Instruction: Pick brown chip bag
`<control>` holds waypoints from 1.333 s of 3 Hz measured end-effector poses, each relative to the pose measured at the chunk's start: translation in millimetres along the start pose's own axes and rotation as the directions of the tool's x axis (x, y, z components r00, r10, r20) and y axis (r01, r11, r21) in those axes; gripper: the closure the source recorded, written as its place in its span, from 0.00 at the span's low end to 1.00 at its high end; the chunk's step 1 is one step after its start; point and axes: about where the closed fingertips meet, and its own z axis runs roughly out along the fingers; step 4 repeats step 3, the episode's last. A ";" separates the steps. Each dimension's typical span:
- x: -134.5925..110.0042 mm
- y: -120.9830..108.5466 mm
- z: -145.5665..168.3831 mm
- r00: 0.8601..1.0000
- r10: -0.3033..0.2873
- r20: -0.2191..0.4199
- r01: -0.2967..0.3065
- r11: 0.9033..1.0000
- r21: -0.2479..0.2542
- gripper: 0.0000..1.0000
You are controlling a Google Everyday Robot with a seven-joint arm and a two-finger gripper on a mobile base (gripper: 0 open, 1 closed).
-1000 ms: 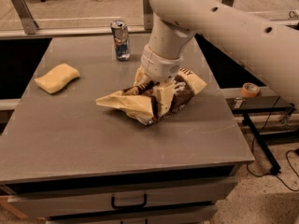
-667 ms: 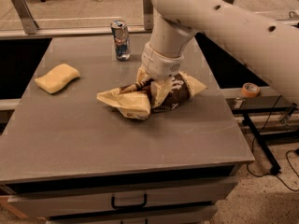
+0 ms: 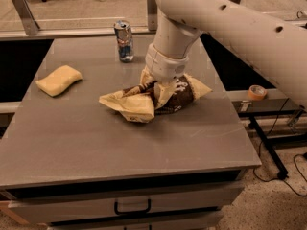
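One brown chip bag (image 3: 181,97) lies mid-table (image 3: 120,143), crumpled, with the gripper (image 3: 160,91) pinching its bunched top. One can (image 3: 124,40) stands far; one yellow sponge (image 3: 58,80) lies left.

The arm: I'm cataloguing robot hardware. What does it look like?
The arm is smooth, cream-white, thick and tubular, with small dark round holes along it and a ribbed wrist collar. Its tool, down at the brown chip bag, is mostly hidden.
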 end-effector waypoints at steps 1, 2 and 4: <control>-2.5 -2.3 -75.2 0.999 0.035 0.019 -0.038 0.985 0.169 1.00; -21.0 -4.5 -175.3 1.000 0.025 0.011 -0.027 0.923 0.383 1.00; -24.6 -7.6 -188.6 1.000 0.019 0.009 -0.021 0.912 0.410 1.00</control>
